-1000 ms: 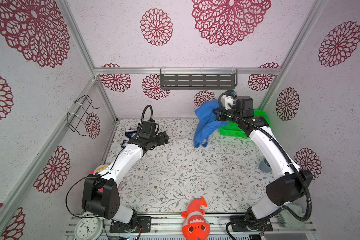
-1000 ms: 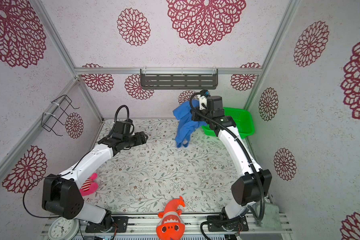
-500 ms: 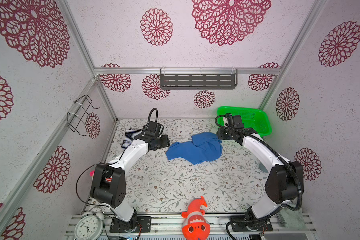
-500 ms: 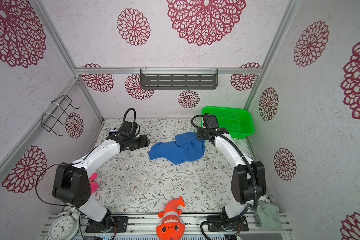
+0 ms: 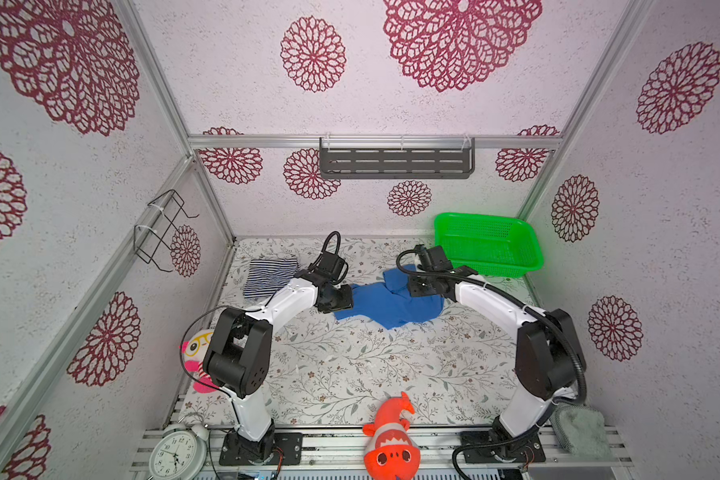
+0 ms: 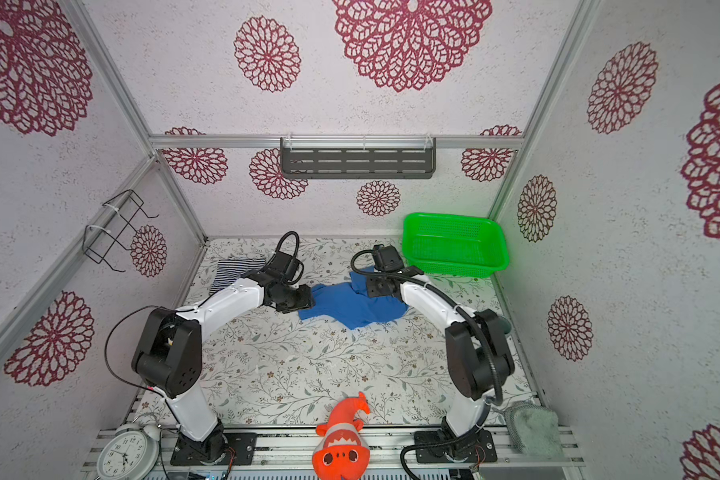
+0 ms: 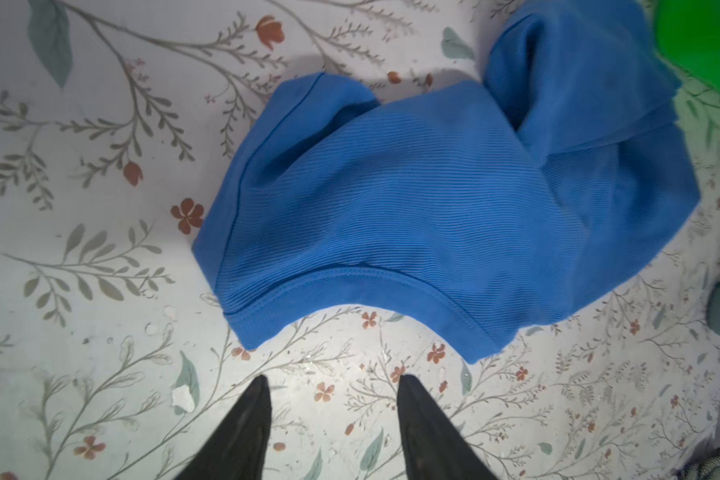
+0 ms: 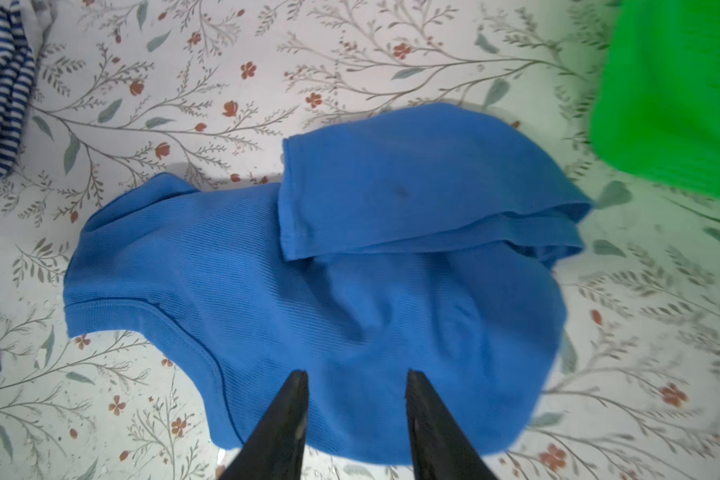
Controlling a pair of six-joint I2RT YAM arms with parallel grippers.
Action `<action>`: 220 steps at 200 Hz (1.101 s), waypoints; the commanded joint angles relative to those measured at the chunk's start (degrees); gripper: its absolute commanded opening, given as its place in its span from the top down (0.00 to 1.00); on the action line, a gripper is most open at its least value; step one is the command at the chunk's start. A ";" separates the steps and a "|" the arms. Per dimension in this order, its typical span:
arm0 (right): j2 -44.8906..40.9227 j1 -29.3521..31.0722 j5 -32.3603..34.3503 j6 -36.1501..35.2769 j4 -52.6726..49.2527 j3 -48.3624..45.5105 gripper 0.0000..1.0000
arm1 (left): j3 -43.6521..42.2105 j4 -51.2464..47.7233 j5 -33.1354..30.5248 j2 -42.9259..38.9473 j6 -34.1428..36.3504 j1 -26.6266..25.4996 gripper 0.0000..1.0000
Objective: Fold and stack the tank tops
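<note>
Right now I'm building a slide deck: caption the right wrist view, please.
Open right gripper over the crumpled blue tank top on the flowered table; striped tank top and green basket nearby.

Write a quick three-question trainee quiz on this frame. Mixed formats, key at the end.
1. True or false: neither the left tool nor the right tool grips the rumpled royal-blue ribbed cloth tank top.
2. Where is the folded navy-and-white striped cloth tank top? A) held by the right tool; B) on the floral-print tabletop, back left; C) under the blue top.
3. Fill in: the ___ tool's open jaws stand over blue cloth, the other's over bare tabletop.
Key: 1 true; 2 B; 3 right.
</note>
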 commanded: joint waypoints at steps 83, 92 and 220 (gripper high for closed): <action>20.54 2.31 3.85 0.64 9.72 13.22 0.53 | 1.22 5.37 -4.81 12.61 -2.92 1.67 0.60; 20.77 2.29 4.88 1.03 9.61 13.45 0.59 | 0.95 5.30 -5.21 12.63 -2.72 1.89 0.68; -8.74 -3.62 10.41 0.34 6.54 -3.59 1.00 | 18.60 -2.65 -9.34 12.80 9.73 11.59 1.00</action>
